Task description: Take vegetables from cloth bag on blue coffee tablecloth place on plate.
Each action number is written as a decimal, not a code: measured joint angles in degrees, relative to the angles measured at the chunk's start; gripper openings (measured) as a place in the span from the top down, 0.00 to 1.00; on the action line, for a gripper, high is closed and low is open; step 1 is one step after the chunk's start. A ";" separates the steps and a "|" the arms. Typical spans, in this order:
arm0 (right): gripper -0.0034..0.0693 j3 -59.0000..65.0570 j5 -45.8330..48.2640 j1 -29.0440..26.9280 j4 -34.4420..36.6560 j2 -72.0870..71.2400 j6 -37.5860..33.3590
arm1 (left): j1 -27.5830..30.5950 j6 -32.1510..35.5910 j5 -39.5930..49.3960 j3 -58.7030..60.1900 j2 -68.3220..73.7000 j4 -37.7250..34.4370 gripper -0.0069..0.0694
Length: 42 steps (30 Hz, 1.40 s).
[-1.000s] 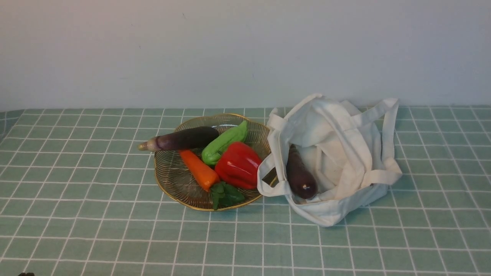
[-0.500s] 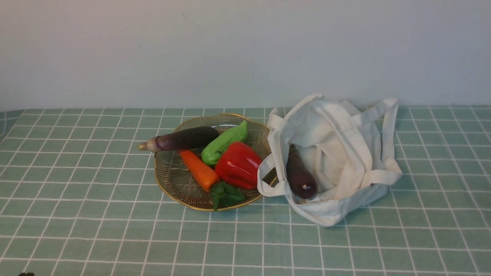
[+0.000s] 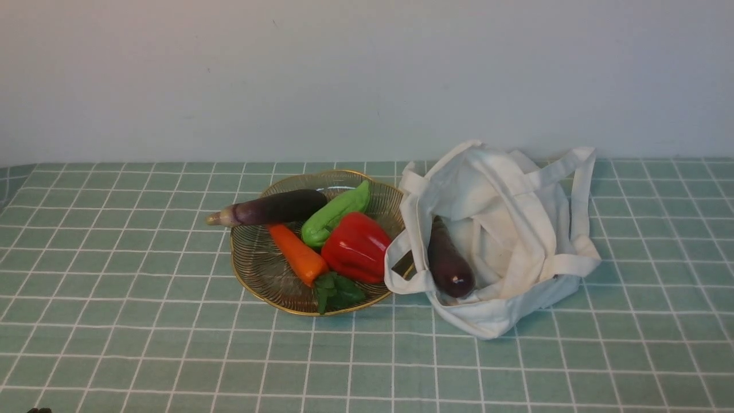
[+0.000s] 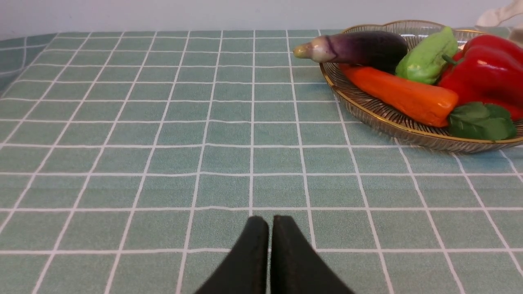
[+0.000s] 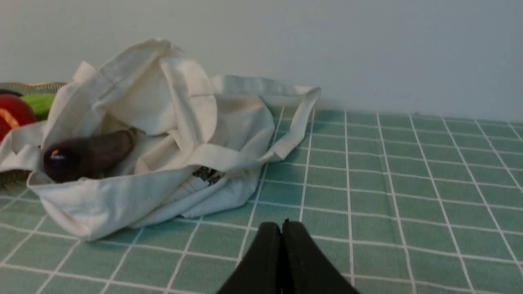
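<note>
Nearest, the left arm's fingers (image 4: pixel 249 253) are pressed together above the blue coffee tablecloth (image 3: pixel 200 355); the right arm's fingers (image 5: pixel 265 253) are pressed together too, over the cloth. Ahead of them, the cloth bag (image 3: pixel 524 218) lies open, just right of the plate (image 3: pixel 257 288). Inside its mouth, by its left side, is one dark eggplant (image 3: pixel 451 264). Its long axis runs near to far, slanting: glossy rounded end toward the robot and a little right, narrow end away and leftward. A strap handle (image 3: pixel 417 285) loops between it and the plate, lapping over the plate's gold rim; the second handle (image 3: pixel 580 195) juts out on the bag's right side.

The plate holds four vegetables: one orange carrot (image 3: pixel 298 255) with green leaves (image 3: pixel 338 291), one red bell pepper (image 3: pixel 356 246), one green pepper (image 3: pixel 335 213) and one long eggplant (image 3: pixel 275 207), its pale end overhanging the left rim. Behind everything stands a plain wall (image 3: pixel 367 80).
</note>
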 joint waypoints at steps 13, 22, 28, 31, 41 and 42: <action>0.97 -0.13 1.00 0.00 -0.12 0.00 0.27 | 0.00 0.00 0.00 0.00 0.00 0.00 0.91; 0.97 -0.13 1.00 0.00 -0.12 0.00 -0.59 | 0.00 0.00 0.00 0.00 0.00 0.00 0.91; 0.97 -0.13 1.00 0.00 -0.12 0.00 -0.61 | 0.00 0.00 0.00 0.00 0.00 0.00 0.91; 0.97 -0.13 1.00 0.00 -0.12 0.00 -0.61 | 0.00 0.00 0.00 0.00 0.00 0.00 0.91; 0.97 -0.13 1.00 0.00 -0.12 0.00 -0.61 | 0.00 0.00 0.00 0.00 0.00 0.00 0.91; 0.97 -0.13 1.00 0.00 -0.12 0.00 -0.61 | 0.00 0.00 0.00 0.00 0.00 0.00 0.91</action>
